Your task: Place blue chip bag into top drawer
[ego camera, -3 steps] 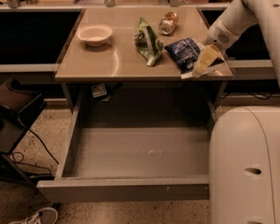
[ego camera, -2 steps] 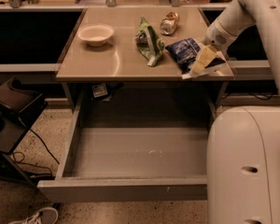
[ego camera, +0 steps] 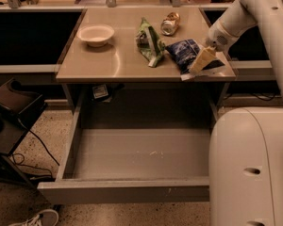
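Note:
The blue chip bag [ego camera: 183,53] lies on the right part of the tabletop, near the front edge. My gripper [ego camera: 203,61] reaches down from the upper right and sits at the bag's right edge, low over the table and touching or nearly touching the bag. The top drawer [ego camera: 122,191] is pulled wide open below the table. Its inside shows nothing but a small white object at the back left and a few pale specks.
A green bag [ego camera: 148,42] lies just left of the blue bag. A crushed gold can [ego camera: 170,23] lies behind it. A white bowl [ego camera: 95,34] stands at the table's left. Part of my white arm is at the drawer's right. A black chair [ego camera: 9,112] stands at the left.
My gripper has shifted slightly left and down, closer onto the blue bag's right edge. The bag and the drawer have not moved.

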